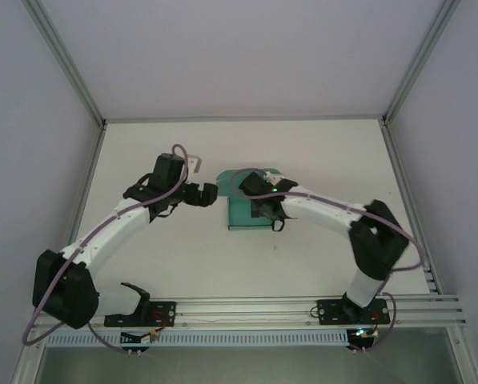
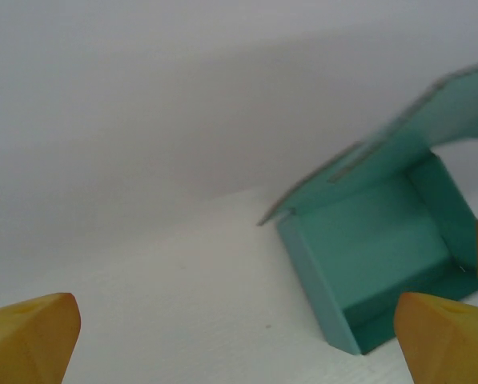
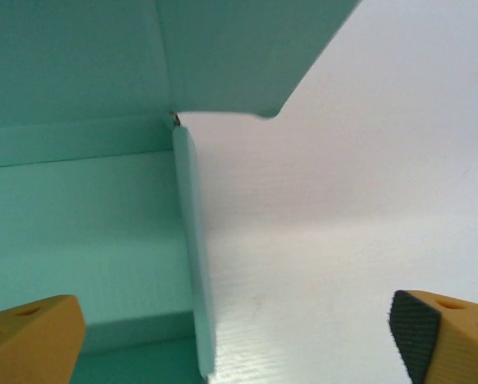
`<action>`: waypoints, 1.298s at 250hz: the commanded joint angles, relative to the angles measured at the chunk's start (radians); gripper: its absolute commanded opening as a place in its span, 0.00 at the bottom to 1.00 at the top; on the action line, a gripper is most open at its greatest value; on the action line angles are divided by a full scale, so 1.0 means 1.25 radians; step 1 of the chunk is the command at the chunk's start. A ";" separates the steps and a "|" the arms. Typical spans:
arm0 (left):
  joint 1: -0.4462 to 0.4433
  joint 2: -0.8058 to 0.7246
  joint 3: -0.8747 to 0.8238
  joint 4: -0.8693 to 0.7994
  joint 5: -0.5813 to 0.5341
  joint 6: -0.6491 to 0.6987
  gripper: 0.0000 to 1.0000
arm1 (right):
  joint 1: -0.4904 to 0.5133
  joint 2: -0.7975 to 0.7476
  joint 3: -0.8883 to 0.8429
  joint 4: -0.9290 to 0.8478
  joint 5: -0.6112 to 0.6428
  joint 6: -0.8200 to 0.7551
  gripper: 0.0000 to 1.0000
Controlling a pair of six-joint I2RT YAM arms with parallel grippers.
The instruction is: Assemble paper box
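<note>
Seen from above, the left claw (image 1: 209,194) sits at nine o'clock of the teal-green thin-card paper box (image 1: 243,214), jaws spread wide and empty. The box rests near the middle of the white counter (image 1: 319,152) with its lid flap (image 2: 455,104) raised. The right claw (image 1: 264,210) reaches in from three o'clock, wide and empty, astride the side wall (image 3: 192,256). Likely risks: ungripped, the light card may skid when pushed, and a descending finger could crush that wall.
</note>
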 commanded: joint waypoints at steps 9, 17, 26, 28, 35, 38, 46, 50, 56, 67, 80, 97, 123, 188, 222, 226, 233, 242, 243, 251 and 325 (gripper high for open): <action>-0.004 0.072 0.074 0.007 0.181 0.183 1.00 | -0.063 -0.146 -0.098 0.216 -0.111 -0.342 1.00; -0.003 0.095 0.104 -0.015 0.189 0.198 1.00 | -0.092 -0.165 -0.105 0.244 -0.216 -0.415 1.00; -0.003 0.123 0.138 -0.048 0.207 0.227 1.00 | -0.121 -0.179 -0.105 0.265 -0.328 -0.492 1.00; -0.003 0.129 0.145 -0.055 0.212 0.234 1.00 | -0.126 -0.181 -0.104 0.269 -0.350 -0.509 1.00; -0.003 0.149 0.168 -0.080 0.229 0.259 1.00 | -0.142 -0.185 -0.103 0.286 -0.406 -0.562 1.00; -0.003 0.156 0.177 -0.090 0.239 0.269 1.00 | -0.148 -0.187 -0.102 0.293 -0.426 -0.587 1.00; -0.004 0.177 0.198 -0.117 0.260 0.303 1.00 | -0.163 -0.184 -0.093 0.299 -0.469 -0.644 1.00; -0.003 0.187 0.211 -0.132 0.273 0.318 1.00 | -0.170 -0.179 -0.085 0.296 -0.482 -0.668 1.00; -0.004 0.203 0.226 -0.150 0.280 0.336 1.00 | -0.183 -0.169 -0.068 0.283 -0.494 -0.695 1.00; -0.003 0.235 0.254 -0.176 0.280 0.358 0.98 | -0.211 -0.139 -0.025 0.241 -0.511 -0.731 1.00; -0.004 0.274 0.292 -0.206 0.258 0.378 0.93 | -0.243 -0.096 0.028 0.184 -0.534 -0.757 1.00; -0.003 0.321 0.345 -0.258 0.232 0.399 0.86 | -0.280 -0.040 0.087 0.125 -0.573 -0.795 1.00; -0.003 0.350 0.378 -0.287 0.233 0.430 0.81 | -0.304 0.033 0.160 0.063 -0.610 -0.851 0.95; -0.007 0.388 0.423 -0.311 0.210 0.424 0.53 | -0.305 0.131 0.284 -0.077 -0.599 -0.857 0.62; -0.012 0.383 0.413 -0.296 0.188 0.421 0.20 | -0.304 0.117 0.275 -0.086 -0.580 -0.835 0.42; -0.013 0.381 0.411 -0.295 0.182 0.422 0.17 | -0.304 0.116 0.275 -0.088 -0.576 -0.833 0.41; -0.014 0.381 0.410 -0.295 0.173 0.423 0.13 | -0.305 0.114 0.274 -0.090 -0.569 -0.826 0.40; -0.016 0.380 0.411 -0.297 0.163 0.423 0.11 | -0.305 0.113 0.274 -0.097 -0.559 -0.820 0.39; -0.016 0.380 0.411 -0.297 0.162 0.423 0.11 | -0.305 0.113 0.275 -0.098 -0.558 -0.820 0.38; -0.015 0.380 0.413 -0.301 0.155 0.424 0.08 | -0.305 0.111 0.275 -0.108 -0.553 -0.819 0.38; -0.037 0.362 0.375 -0.243 0.107 0.414 0.00 | -0.305 0.073 0.244 -0.133 -0.509 -0.814 0.36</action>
